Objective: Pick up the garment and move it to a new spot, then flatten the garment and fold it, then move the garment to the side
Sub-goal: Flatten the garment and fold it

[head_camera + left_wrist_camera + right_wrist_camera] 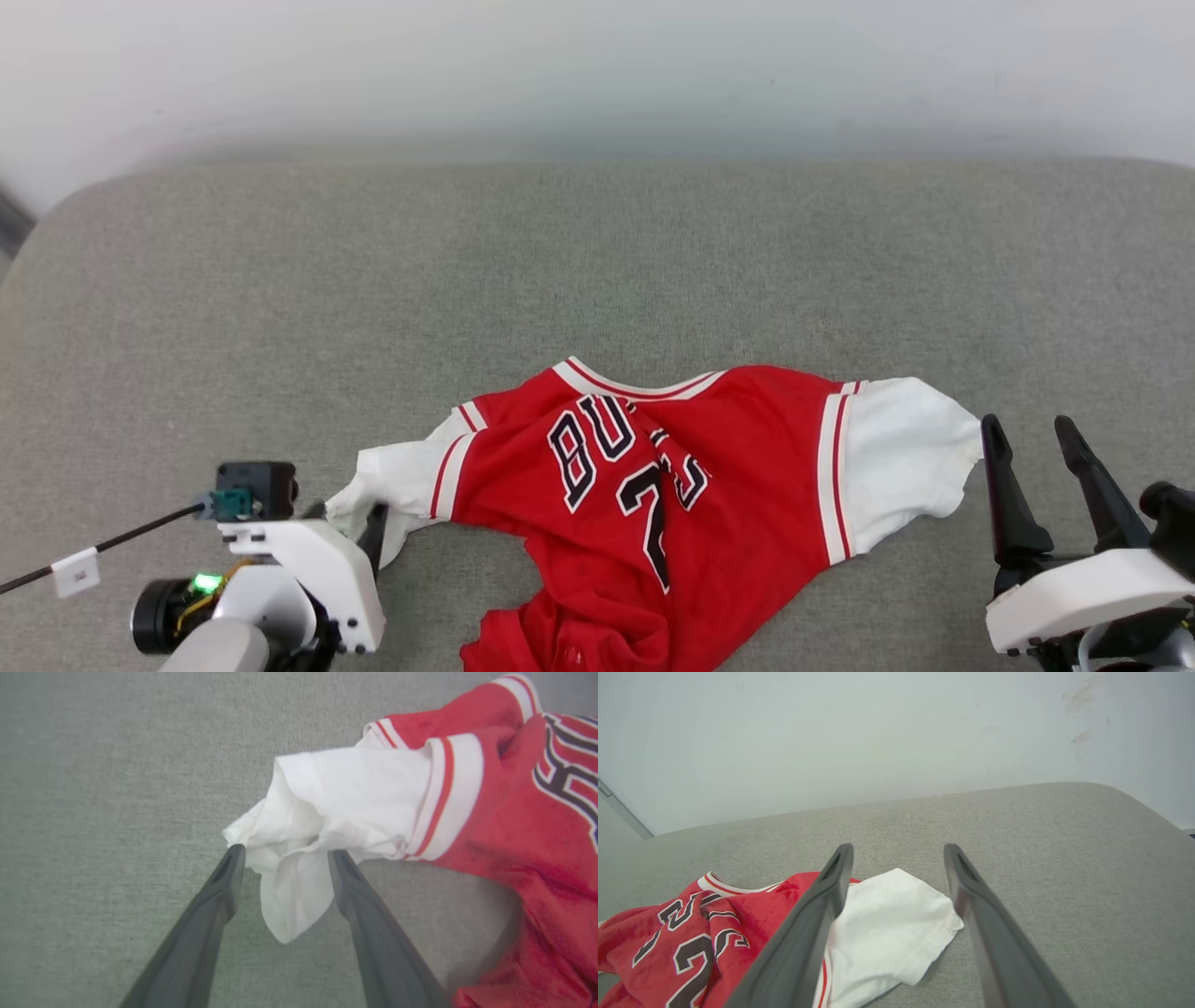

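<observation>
The garment (738, 467), a red jersey with white sleeves and black print, lies crumpled on the grey cushion near the front edge. In the left wrist view my left gripper (286, 851) stands open, with the bunched white left sleeve (327, 802) lying between and just past its fingertips. The head view shows that gripper (350, 518) low at the garment's left end. My right gripper (1027, 427) is open just right of the right white sleeve (896, 457), apart from it. In the right wrist view this sleeve (887, 924) lies below the open right gripper (899, 848).
The grey upholstered surface (597, 261) stretches wide behind and to both sides of the garment, with rounded far corners. A white wall (597, 65) runs along its back edge. A black cable (112, 541) trails left from my left wrist.
</observation>
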`<state>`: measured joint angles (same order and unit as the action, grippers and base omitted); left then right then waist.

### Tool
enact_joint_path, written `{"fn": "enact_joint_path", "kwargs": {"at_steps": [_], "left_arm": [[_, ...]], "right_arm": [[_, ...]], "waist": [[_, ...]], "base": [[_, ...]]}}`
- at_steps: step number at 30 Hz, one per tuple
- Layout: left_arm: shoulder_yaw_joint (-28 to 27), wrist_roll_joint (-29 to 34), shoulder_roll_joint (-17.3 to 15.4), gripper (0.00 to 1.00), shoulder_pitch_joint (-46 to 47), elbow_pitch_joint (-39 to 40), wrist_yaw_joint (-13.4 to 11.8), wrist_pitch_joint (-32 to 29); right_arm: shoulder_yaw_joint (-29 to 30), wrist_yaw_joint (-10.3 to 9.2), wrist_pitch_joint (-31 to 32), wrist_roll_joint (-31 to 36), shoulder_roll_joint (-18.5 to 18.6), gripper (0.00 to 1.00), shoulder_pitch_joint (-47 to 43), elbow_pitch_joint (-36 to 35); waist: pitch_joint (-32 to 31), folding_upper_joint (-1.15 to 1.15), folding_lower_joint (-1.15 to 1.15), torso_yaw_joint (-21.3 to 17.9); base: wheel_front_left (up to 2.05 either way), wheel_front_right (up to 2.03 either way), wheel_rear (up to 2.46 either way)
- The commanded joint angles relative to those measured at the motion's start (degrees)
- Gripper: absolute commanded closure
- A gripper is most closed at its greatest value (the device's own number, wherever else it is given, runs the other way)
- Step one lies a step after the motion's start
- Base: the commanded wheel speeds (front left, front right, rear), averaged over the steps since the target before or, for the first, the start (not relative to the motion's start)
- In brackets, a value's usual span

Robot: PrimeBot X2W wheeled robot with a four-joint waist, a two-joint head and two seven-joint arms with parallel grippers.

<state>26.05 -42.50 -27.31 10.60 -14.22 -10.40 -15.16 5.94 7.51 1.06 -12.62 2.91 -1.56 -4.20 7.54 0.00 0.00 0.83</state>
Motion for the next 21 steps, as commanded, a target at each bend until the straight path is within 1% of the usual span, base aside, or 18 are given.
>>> {"fn": "enact_joint_path", "kwargs": {"at_steps": [1, 4, 6, 10, 14, 18, 21], "left_arm": [[-0.47, 1.51, 0.25, 0.00, 1.29, 0.65, -0.53, 3.21], [-0.25, 3.56, 0.85, 0.00, 1.62, 1.52, -0.80, 7.53], [-0.52, 5.21, 1.09, 0.00, 2.08, 2.50, -1.54, 10.78], [-0.79, 7.71, 2.59, 0.00, 2.82, 4.94, -2.93, 17.01], [-0.73, 10.05, 3.53, 0.00, 3.10, 8.11, -4.17, 21.75], [-1.66, 10.32, 4.27, 0.00, 2.47, 10.90, -4.97, 25.05], [-1.61, 10.79, 4.49, 0.00, 2.02, 12.70, -5.54, 25.94]], "right_arm": [[0.53, -0.04, 0.23, -1.08, -0.04, 0.00, -1.00, -0.37], [1.03, -0.03, 0.81, -1.15, -0.05, 0.00, -1.85, -0.66], [1.47, -0.04, 1.36, -0.96, -0.05, 0.00, -2.38, -1.07], [2.54, -0.03, 2.32, -0.99, -0.05, 0.00, -3.23, -2.05], [4.26, -0.04, 4.33, -1.80, -0.05, 0.00, -3.38, -1.89], [6.37, -0.04, 9.00, -2.73, -0.04, 0.00, -2.51, -0.54], [8.96, -0.03, 15.54, -3.61, -0.05, 0.00, -1.52, 1.75]], "waist": [[-1.62, 0.00, 0.00, 0.32], [-3.29, 0.00, 0.00, 0.29], [-4.07, 0.00, 0.00, 0.19], [-4.95, 0.00, 0.00, 0.24], [-5.10, 0.00, 0.00, 0.17], [-4.55, 0.00, 0.00, 0.26], [-3.89, 0.00, 0.00, 0.79]], "base": [[0.00, 0.00, 0.00], [0.00, 0.00, 0.00], [0.00, 0.00, 0.00], [0.00, 0.00, 0.00], [0.00, 0.00, 0.00], [0.00, 0.00, 0.00], [0.00, 0.00, 0.00]]}}
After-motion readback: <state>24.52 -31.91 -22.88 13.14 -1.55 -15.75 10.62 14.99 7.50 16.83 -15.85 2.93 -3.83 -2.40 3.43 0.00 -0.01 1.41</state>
